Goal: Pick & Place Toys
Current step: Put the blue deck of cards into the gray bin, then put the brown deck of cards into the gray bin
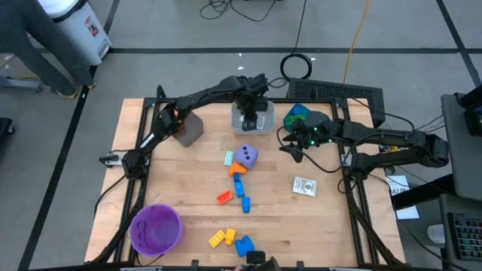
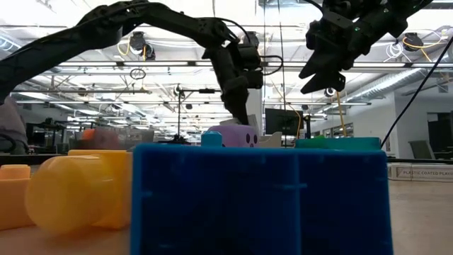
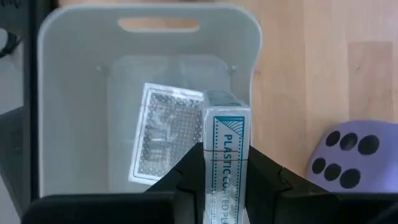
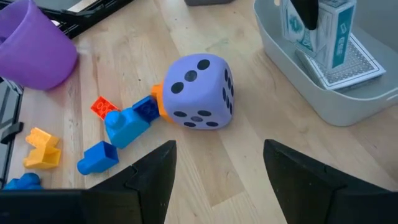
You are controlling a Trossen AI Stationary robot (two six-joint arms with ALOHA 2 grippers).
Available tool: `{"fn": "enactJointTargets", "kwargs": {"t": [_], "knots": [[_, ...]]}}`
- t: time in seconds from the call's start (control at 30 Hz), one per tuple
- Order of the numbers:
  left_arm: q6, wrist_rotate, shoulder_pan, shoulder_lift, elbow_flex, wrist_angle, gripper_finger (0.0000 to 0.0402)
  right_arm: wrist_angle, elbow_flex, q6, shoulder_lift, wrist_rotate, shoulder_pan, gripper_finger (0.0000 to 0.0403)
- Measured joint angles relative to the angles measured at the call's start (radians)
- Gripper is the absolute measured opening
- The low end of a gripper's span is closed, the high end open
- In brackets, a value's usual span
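My left gripper (image 1: 252, 105) is above the white bin (image 1: 265, 128) at the table's far middle, shut on a whitish-teal playing-card box (image 3: 226, 149). A flat patterned card pack (image 3: 163, 134) lies on the bin's floor. My right gripper (image 1: 295, 150) is open and empty above the table, right of the purple dotted die (image 1: 246, 156). In the right wrist view the die (image 4: 199, 93) rests on the wood ahead of the gripper (image 4: 217, 165). Orange and blue bricks (image 1: 239, 188) lie near the die. My left gripper pinches the card box between its two fingers (image 3: 186, 171) on its two broad faces; the narrow printed side (image 3: 225, 163) faces the wrist camera. The fingers come from above, pointing down. The box hangs upright (image 4: 333, 31) inside the bin's walls, over the flat pack.
A grey bin (image 1: 188, 128) stands left of the white bin and a teal bin (image 1: 301, 117) to its right. A purple bowl (image 1: 156, 228) is at the near left. Yellow and blue bricks (image 1: 230, 241) lie at the near edge. A flat card (image 1: 305, 186) lies right of centre.
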Motion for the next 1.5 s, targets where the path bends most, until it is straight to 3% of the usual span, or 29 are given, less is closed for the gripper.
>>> {"fn": "enactJointTargets", "kwargs": {"t": [0.4,0.63,0.87,1.07,1.37,1.5], "knots": [[-0.11,-0.028,-0.007,-0.001,0.0,0.049,0.0206,-0.005,0.0,0.003,0.0,0.0,0.001,0.0233],[-0.117,-0.03,-0.013,-0.073,0.0,0.068,0.0247,-0.019,0.0,0.004,0.0,-0.001,0.001,0.0233],[-0.182,-0.029,-0.013,-0.21,0.0,0.07,0.0242,-0.024,0.0,0.027,0.0,0.0,0.001,0.0233],[-0.405,-0.005,-0.031,-0.326,0.0,0.061,0.0228,0.019,0.0,0.084,0.0,0.0,0.001,0.0233],[-0.575,0.103,-0.109,-0.398,0.0,0.189,0.0201,0.297,0.0,0.237,0.0,0.0,0.001,0.0233],[-0.606,0.097,-0.164,-0.422,0.0,0.195,0.0189,0.44,0.0,0.271,-0.02,0.004,0.001,0.0233]]}}
